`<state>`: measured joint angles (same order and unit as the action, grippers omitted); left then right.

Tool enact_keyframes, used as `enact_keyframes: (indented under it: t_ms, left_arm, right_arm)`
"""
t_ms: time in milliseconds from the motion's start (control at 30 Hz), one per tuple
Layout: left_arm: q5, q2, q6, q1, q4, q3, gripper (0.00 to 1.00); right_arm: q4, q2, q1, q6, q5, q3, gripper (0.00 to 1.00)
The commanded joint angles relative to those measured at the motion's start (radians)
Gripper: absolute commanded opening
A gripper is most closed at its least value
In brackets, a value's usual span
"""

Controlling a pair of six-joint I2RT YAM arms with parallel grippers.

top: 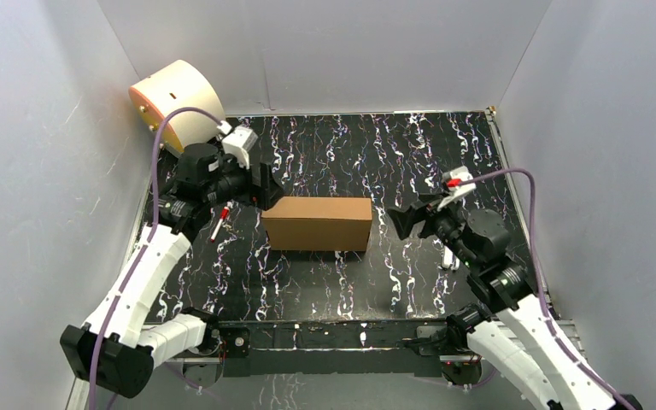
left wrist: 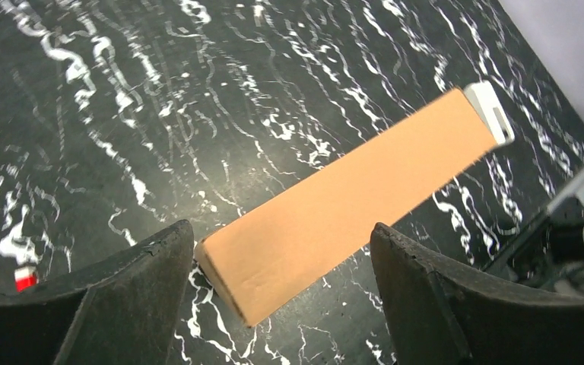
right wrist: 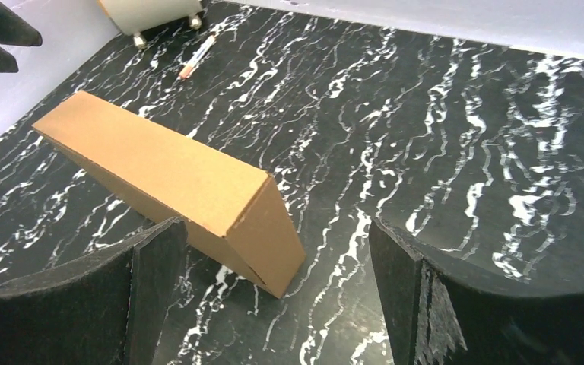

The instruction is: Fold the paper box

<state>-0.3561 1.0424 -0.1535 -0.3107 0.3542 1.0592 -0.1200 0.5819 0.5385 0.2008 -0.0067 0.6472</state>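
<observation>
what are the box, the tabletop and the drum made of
Box: plain brown cardboard, matte; the right wrist view shows folded edges and a seam at its end. Tabletop: black with white marble-like veins and a slight sheen; probably a printed sheet or laminate, but I cannot tell which. Drum: cream matte side, orange-tan face; plastic or card, unclear from here.

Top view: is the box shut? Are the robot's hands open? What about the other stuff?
paper box: folded shut, not gripped.
left gripper: open, jaws in the air near one box end.
right gripper: open, jaws in the air near the other end.
cream drum: tipped on its side in the corner.
pen: lying flat.
</observation>
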Motion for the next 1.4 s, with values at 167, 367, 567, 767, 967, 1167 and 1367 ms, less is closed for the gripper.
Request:
enact_keyframes:
  t_ms: [167, 367, 567, 767, 967, 1167, 1367]
  left_arm:
    - [-0.168, 0.206, 0.418, -0.178, 0.103, 0.207, 0.84]
    - [-0.218, 0.373, 0.631, -0.263, 0.234, 0.324, 0.85]
    - [-0.179, 0.465, 0.723, -0.308, 0.258, 0.322, 0.86]
    - [-0.197, 0.471, 0.76, -0.343, 0.238, 0.275, 0.81]
    - [-0.172, 0.44, 0.797, -0.361, 0.196, 0.254, 0.57]
    - [-0.049, 0.397, 0.876, -0.411, 0.147, 0.232, 0.37]
    - [0.217, 0.327, 0.996, -0.502, -0.189, 0.081, 0.36]
  right_arm:
    - [-0.111, -0.239, 0.003, -0.164, 0.05, 0.029, 0.99]
    - [-0.179, -0.288, 0.003, -0.237, 0.066, 0.036, 0.98]
    - [-0.187, -0.305, 0.003, -0.28, 0.059, 0.014, 0.99]
    - [-0.168, -0.32, 0.003, -0.275, 0.041, -0.047, 0.99]
    - [-0.171, -0.363, 0.003, -0.259, 0.029, -0.072, 0.99]
    - [-0.175, -0.382, 0.002, -0.256, 0.056, -0.077, 0.99]
    - [-0.176, -0.381, 0.003, -0.253, 0.064, -0.078, 0.99]
